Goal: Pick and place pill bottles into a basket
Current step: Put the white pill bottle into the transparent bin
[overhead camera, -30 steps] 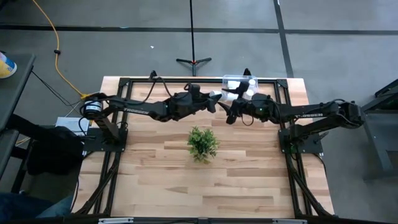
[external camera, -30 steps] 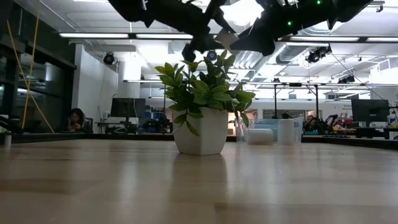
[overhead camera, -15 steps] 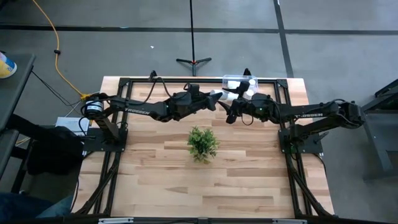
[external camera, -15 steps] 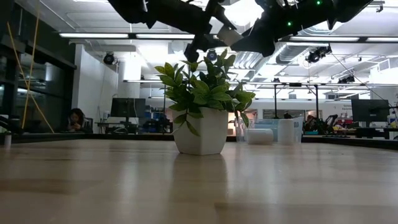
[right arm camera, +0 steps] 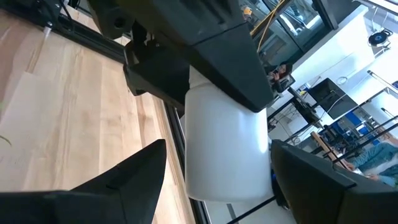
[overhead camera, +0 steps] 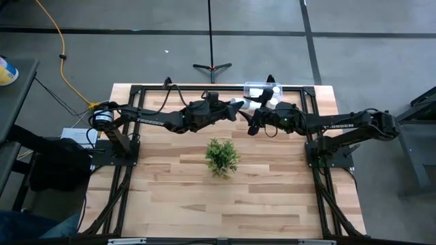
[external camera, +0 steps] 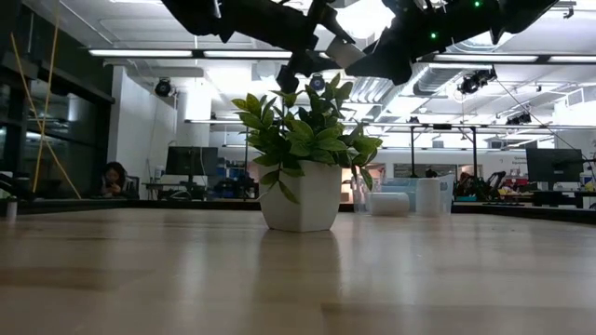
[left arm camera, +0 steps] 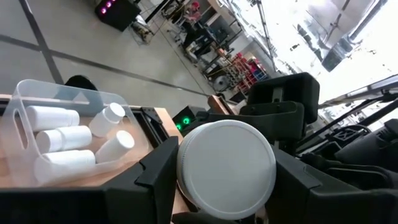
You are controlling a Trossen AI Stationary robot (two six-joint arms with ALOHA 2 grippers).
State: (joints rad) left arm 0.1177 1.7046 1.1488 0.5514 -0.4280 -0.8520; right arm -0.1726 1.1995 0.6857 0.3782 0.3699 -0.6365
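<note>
Nothing has shifted since a second ago. From above, my left claw (overhead camera: 236, 109) grips a smooth white pill bottle (overhead camera: 235, 105) beside the clear basket (overhead camera: 253, 87); my right claw (overhead camera: 251, 126) gapes around it. My left wrist sees five bottles (left arm camera: 60, 137) in the basket.

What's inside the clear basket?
The basket holds white pill bottles: the left wrist view shows five, three lying on their sides and two standing upright, packed together. Its floor under them is covered. A sixth bottle is outside it, gripped in the left gripper.
</note>
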